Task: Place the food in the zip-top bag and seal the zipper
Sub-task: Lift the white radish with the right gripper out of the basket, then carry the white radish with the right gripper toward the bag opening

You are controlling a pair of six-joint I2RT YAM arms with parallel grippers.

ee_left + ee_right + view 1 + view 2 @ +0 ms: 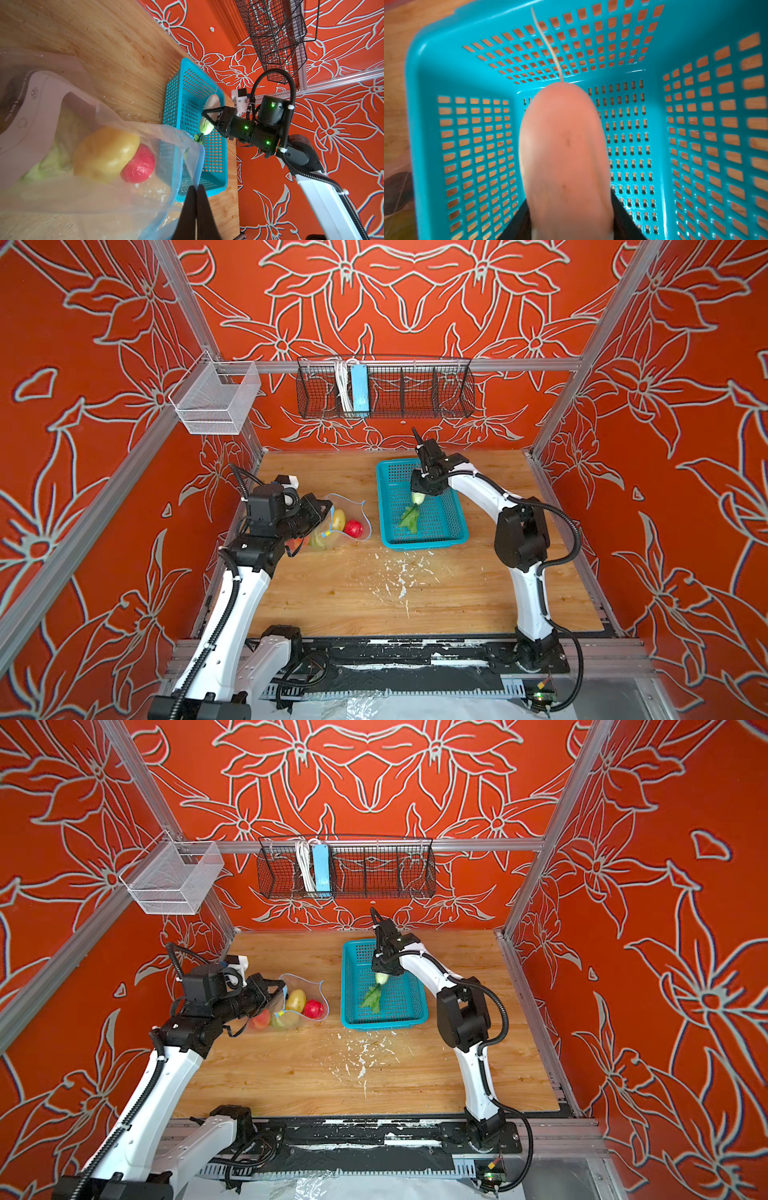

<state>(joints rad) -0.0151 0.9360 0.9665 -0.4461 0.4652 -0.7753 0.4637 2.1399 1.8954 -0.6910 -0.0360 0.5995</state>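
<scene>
The clear zip-top bag [332, 540] lies left of the teal basket [454, 526], mouth held up. My left gripper [328, 510] [196, 187] is shut on the bag's rim by the blue zipper [175, 190]. Inside sit a yellow fruit [106, 153], a red one [139, 164] and pale green cabbage [52, 153]. My right gripper [420, 490] [566, 207] hangs over the basket, shut on a white radish [418, 498] [564, 145] whose green leaves [409, 518] dangle down. The radish fills the right wrist view and hides most of both fingers.
The wooden table [353, 597] carries white flecks [399, 572] in front of the basket. On the back wall hang a black wire rack [415, 389] holding a light-blue power strip [359, 387] and, at the left, a white mesh bin [216, 400].
</scene>
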